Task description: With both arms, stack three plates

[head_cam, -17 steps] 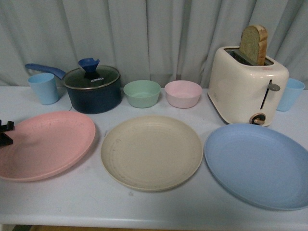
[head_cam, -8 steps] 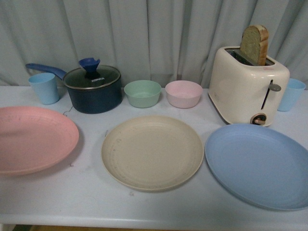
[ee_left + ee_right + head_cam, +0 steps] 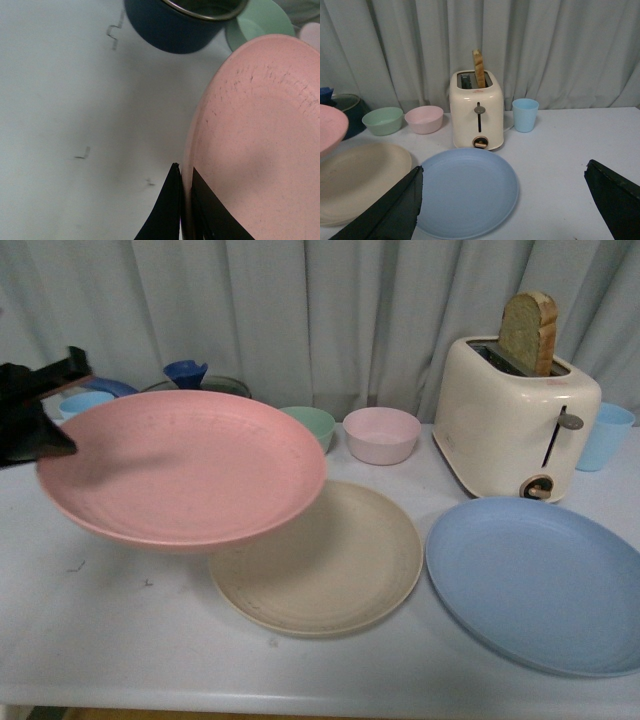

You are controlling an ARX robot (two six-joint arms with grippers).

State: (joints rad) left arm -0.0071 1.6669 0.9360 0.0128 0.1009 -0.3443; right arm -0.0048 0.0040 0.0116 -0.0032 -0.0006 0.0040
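Grey curtain hangs behind a white table. A pink plate is up in the air, over the left edge of the beige plate lying mid-table. The blue plate lies just right of it, before a toaster. The left claw pinches the pink rim. The right claw gapes wide.

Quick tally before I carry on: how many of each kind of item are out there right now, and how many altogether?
Plates: 3 (pink plate, beige plate, blue plate)
Bowls: 2 (green bowl, pink bowl)
Cups: 2 (left cup, right cup)
Pot: 1
Toaster: 1
Bread slice: 1
Total: 10
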